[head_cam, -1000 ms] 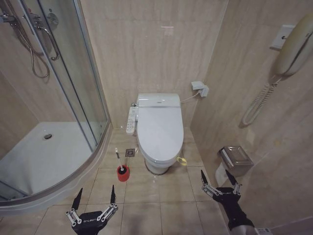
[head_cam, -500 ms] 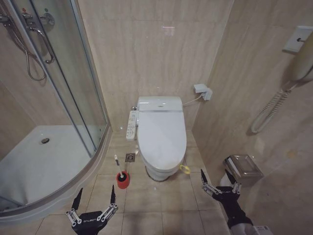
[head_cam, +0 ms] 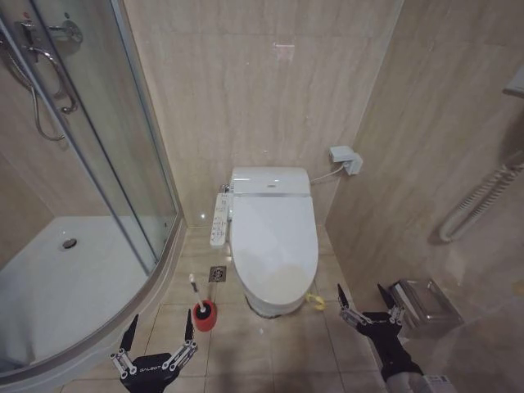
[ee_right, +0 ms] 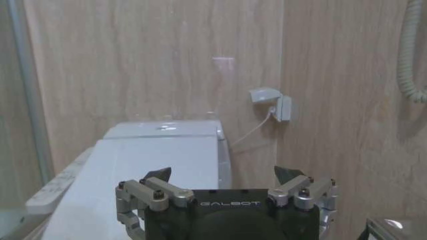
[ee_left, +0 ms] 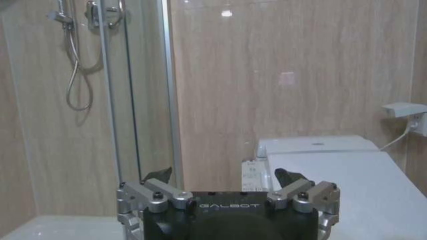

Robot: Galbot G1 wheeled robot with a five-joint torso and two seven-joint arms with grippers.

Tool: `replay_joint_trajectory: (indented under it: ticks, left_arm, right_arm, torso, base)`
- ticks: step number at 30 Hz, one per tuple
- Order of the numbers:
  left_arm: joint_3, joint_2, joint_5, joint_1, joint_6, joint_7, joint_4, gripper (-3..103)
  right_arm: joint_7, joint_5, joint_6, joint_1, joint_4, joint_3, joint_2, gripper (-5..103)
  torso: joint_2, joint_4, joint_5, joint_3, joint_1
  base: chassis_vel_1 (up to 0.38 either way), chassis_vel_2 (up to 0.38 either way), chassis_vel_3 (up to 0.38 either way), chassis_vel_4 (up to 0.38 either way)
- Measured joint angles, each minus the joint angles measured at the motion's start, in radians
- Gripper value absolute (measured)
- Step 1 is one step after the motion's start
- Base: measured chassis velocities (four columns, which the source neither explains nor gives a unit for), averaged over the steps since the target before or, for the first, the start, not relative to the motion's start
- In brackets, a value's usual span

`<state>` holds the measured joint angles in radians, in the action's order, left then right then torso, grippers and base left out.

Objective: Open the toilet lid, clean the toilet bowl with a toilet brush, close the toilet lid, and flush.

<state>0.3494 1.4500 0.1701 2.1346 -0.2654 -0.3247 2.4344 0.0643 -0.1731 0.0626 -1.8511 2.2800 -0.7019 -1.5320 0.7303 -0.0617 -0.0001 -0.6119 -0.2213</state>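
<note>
The white toilet lid (head_cam: 273,237) lies shut over the toilet bowl (head_cam: 270,304), against the back wall; a yellow-green band (head_cam: 315,301) hangs at its front right edge. The lid also appears in the left wrist view (ee_left: 347,175) and the right wrist view (ee_right: 147,165). The toilet brush (head_cam: 196,291) stands in its red holder (head_cam: 205,315) on the floor left of the bowl. My left gripper (head_cam: 160,326) is open low in front of the brush, empty. My right gripper (head_cam: 366,299) is open, empty, right of the bowl's front.
A glass shower enclosure (head_cam: 90,188) with a white tray (head_cam: 57,278) fills the left. A remote panel (head_cam: 218,219) hangs beside the toilet. A metal paper holder (head_cam: 426,304) and a wall phone cord (head_cam: 483,201) are on the right wall. A floor drain (head_cam: 217,274) is nearby.
The whole picture has shifted: the camera has moved closer and a little left, so the toilet looks larger and lower. Both grippers keep their places in view, still open.
</note>
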Motion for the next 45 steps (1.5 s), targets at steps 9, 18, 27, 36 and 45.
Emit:
replay_joint_trajectory:
  ticks: [9, 18, 27, 36, 45]
  left_arm:
    - [0.0, 0.0, 0.0, 0.0, 0.0, 0.0, 0.0, 100]
    - [0.0, 0.0, 0.0, 0.0, 0.0, 0.0, 0.0, 100]
    - [0.0, 0.0, 0.0, 0.0, 0.0, 0.0, 0.0, 100]
    - [0.0, 0.0, 0.0, 0.0, 0.0, 0.0, 0.0, 100]
    - [0.0, 0.0, 0.0, 0.0, 0.0, 0.0, 0.0, 100]
  right_arm:
    - [-0.012, 0.002, 0.043, 0.027, -0.118, -0.001, 0.019, 100]
    - [-0.005, 0.012, 0.117, 0.022, -0.233, 0.019, 0.02, 100]
    - [-0.007, 0.013, 0.197, 0.081, -0.459, 0.051, 0.027, 100]
    - [-0.022, 0.016, 0.211, 0.165, -0.617, 0.09, 0.043, 100]
    - [-0.066, 0.041, 0.211, 0.286, -0.712, 0.135, 0.037, 100]
  torso:
    - [0.0, 0.0003, 0.0001, 0.0, 0.0]
    - [0.0, 0.0, 0.0001, 0.0, 0.0]
    - [0.0, 0.0001, 0.0003, 0.0, 0.0]
    - [0.0, 0.0, 0.0002, 0.0, 0.0]
    - [0.0, 0.0002, 0.0001, 0.0, 0.0]
  base:
    - [-0.093, 0.051, 0.102, -0.051]
    - [0.013, -0.006, -0.011, 0.007]
    - [0.0, 0.0, 0.0, 0.0]
    - [0.0, 0.0, 0.0, 0.0]
    - [0.0, 0.0, 0.0, 0.0]
